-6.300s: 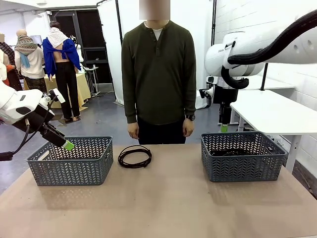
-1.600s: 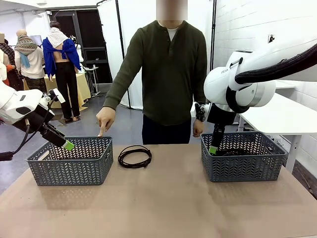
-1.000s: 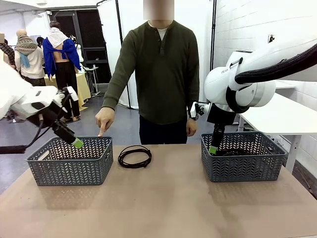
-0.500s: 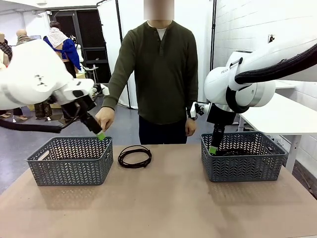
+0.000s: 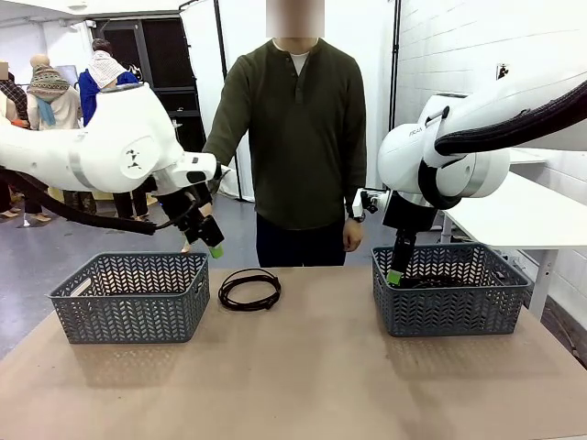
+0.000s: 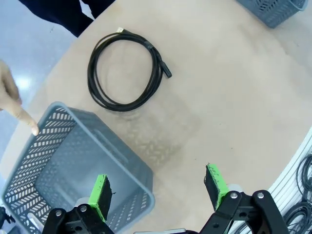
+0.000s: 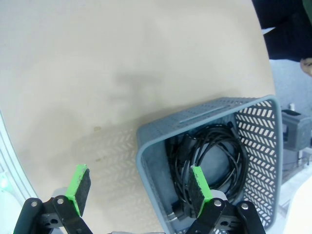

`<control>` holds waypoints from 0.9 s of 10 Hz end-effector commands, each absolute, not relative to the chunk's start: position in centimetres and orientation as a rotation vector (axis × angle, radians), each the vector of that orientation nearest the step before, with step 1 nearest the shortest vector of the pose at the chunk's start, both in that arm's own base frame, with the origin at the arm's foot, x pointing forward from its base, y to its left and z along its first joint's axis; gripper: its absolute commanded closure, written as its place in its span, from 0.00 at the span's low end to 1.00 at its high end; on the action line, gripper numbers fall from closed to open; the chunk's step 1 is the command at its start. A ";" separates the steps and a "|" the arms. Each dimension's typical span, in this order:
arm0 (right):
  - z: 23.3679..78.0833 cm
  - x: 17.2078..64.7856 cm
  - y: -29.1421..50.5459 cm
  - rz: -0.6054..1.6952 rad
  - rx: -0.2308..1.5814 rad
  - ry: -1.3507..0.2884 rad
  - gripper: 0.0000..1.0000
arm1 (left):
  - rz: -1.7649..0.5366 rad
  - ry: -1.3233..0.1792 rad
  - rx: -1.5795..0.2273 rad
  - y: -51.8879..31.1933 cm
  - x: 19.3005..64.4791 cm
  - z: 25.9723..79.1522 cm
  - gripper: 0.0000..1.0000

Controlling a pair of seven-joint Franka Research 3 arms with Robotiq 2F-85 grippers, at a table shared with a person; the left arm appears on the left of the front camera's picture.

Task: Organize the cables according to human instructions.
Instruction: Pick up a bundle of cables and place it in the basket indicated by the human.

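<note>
One coiled black cable (image 5: 249,289) (image 6: 126,72) lies on the table between the two baskets. More black cables (image 7: 207,158) (image 5: 438,281) lie inside the right grey basket (image 5: 449,289) (image 7: 161,122). My left gripper (image 5: 212,244) (image 6: 159,191) hangs open above the right end of the left grey basket (image 5: 130,295) (image 6: 78,161), left of the loose cable. My right gripper (image 5: 394,272) (image 7: 139,185) is open over the near left corner of the right basket. The human (image 5: 295,137) stands behind the table, a finger (image 6: 25,121) pointing at the left basket.
The left basket holds nothing that I can see. A white table (image 5: 514,206) stands to the right behind the right basket. Bare tabletop (image 5: 303,376) stretches in front of both baskets.
My left arm has swung right from above the left part of the left basket to above its right end, nearer the loose cable. The right arm has moved lower and over the right basket. The human's hand has started pointing.
</note>
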State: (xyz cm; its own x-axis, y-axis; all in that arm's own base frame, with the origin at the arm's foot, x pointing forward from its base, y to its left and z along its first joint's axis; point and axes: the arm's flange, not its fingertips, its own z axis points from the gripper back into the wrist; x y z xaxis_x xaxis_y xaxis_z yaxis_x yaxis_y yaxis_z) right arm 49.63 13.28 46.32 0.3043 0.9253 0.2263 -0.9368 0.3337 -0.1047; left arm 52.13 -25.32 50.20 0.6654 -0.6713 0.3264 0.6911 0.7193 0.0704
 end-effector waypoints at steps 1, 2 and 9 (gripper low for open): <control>46.3 49.9 13.2 1.233 0.045 -0.256 0.00 | -0.773 -0.283 -0.089 -25.5 53.2 50.9 0.00; 46.3 49.9 13.2 1.233 0.045 -0.256 0.00 | -0.770 -0.344 -0.061 -25.3 52.1 50.2 0.00; 46.3 49.9 13.2 1.233 0.045 -0.256 0.00 | -0.770 -0.344 -0.061 -25.3 52.1 50.2 0.00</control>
State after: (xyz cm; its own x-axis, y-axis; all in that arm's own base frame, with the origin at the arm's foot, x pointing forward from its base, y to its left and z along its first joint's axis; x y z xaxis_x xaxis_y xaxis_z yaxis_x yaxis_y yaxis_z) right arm 49.64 13.27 46.32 0.3045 0.9252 0.2263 -0.9368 0.3339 -0.1046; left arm 52.51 -25.75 50.35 0.6682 -0.6745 0.3138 0.6951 0.7164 0.0596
